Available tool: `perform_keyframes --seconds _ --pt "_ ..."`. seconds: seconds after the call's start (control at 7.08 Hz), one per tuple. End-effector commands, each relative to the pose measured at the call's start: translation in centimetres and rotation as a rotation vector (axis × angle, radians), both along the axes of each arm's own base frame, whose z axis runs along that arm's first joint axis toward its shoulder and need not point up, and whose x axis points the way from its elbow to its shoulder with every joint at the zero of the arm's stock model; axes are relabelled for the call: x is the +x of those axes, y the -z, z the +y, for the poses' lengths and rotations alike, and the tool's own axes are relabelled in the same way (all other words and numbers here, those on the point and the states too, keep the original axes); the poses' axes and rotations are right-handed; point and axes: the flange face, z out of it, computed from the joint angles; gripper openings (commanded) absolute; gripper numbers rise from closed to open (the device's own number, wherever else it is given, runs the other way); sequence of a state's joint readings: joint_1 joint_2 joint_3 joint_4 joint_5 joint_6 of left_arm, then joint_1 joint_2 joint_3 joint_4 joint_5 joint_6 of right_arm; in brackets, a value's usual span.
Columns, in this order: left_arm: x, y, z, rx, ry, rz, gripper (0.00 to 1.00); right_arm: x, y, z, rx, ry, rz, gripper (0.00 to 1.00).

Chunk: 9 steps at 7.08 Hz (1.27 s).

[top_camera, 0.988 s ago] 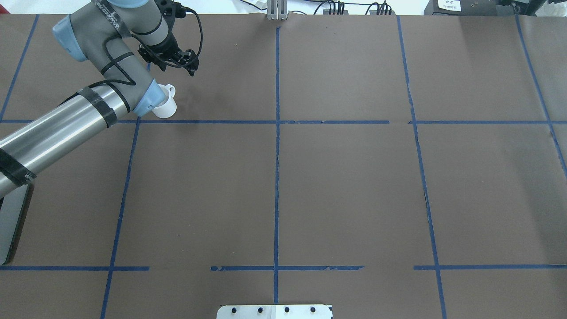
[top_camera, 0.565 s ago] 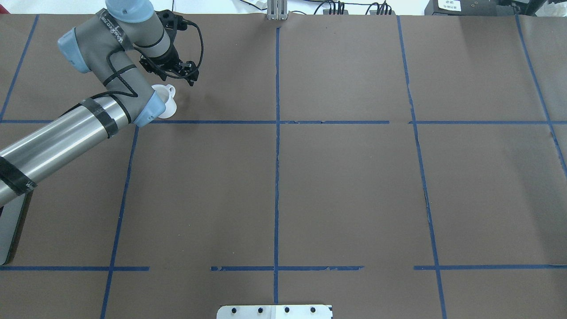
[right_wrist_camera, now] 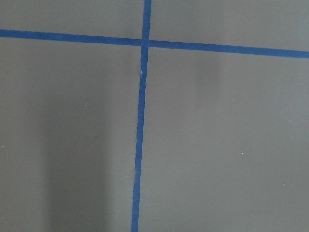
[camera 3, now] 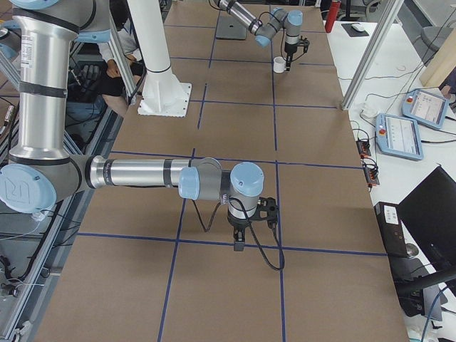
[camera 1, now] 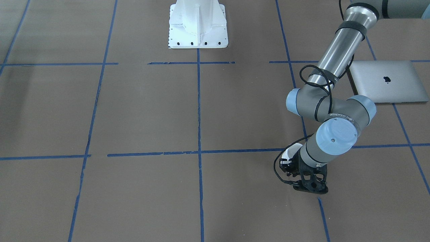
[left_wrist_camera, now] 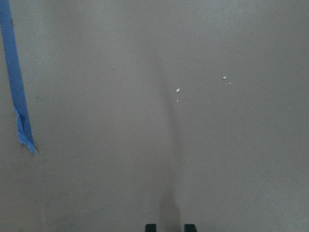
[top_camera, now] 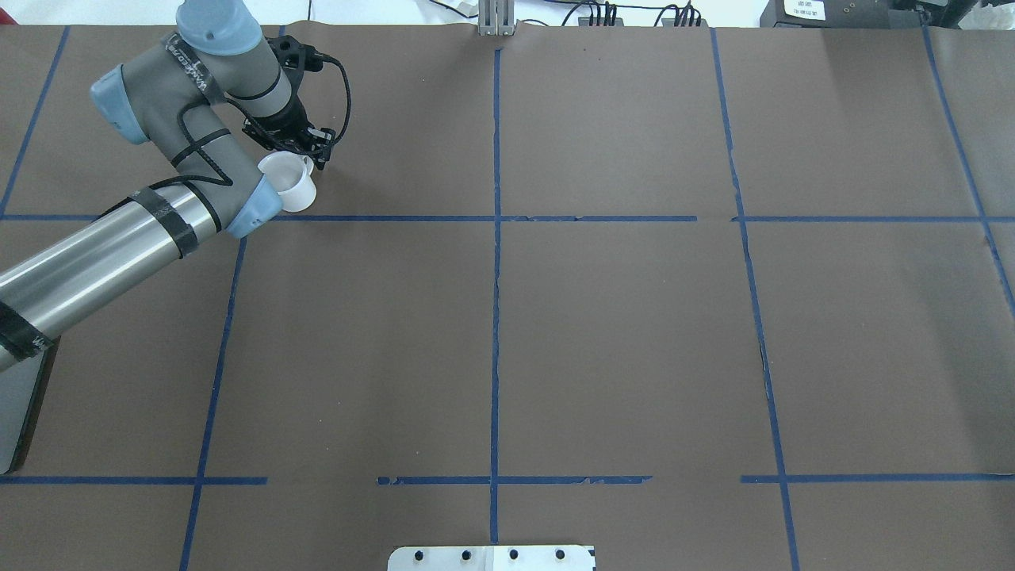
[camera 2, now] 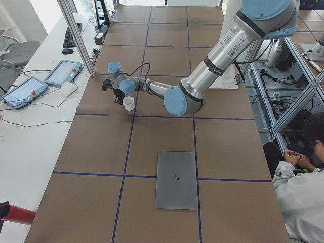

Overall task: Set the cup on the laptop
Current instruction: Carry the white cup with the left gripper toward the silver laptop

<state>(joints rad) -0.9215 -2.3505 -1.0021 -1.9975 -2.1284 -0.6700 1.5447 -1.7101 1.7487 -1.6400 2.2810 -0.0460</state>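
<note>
Two arms work over a brown paper-covered table [top_camera: 618, 333] that blue tape lines [top_camera: 496, 317] divide into squares. The left arm reaches out to the far left part of the table, where the cup [top_camera: 289, 184] stands upright on the paper with its mouth up, just on the far side of a tape line. The left gripper [top_camera: 317, 152] points down at the cup's far edge, on the side where the handle sits, and whether it touches the cup cannot be told from these views. In the left wrist view only the two dark fingertips [left_wrist_camera: 150, 227] show at the bottom edge, standing a little apart with bare paper between them, as the claw closes. The laptop [camera 1: 386, 82] lies flat and closed with its logo up, at the left edge of the table nearer the robot, well apart from the cup; nothing rests on its lid. The right arm bends low over the right half of the table, its right gripper [camera 3: 238, 246] pointing down at a crossing of tape lines, but it shows only in the side view, so I cannot tell whether that claw is released or clenched. The white bolted base [camera 1: 198, 27] stands at the near middle edge.
</note>
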Motion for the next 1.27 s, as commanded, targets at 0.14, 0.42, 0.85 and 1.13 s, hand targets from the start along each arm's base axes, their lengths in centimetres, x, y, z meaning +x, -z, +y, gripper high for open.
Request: perform_keyframes --seconds 0.14,0.42,0.85,1.13 --pt "-6.5 1.8 3.1 0.016 0.030 0.006 0.00 0.0 0.0 0.0 0.000 0.000 0.000 1.00" --pt "-12.9 -1.6 9.5 0.074 -0.006 -0.008 0.00 0.0 0.0 0.0 0.000 0.000 0.000 1.00" --pt "-24.2 -16.4 20.0 -0.091 0.046 -0.117 0.00 0.0 0.0 0.0 0.000 0.000 0.002 1.00" --pt "-31.0 -25.4 27.4 -0.108 0.085 -0.131 0.00 0.0 0.0 0.0 0.000 0.000 0.000 1.00"
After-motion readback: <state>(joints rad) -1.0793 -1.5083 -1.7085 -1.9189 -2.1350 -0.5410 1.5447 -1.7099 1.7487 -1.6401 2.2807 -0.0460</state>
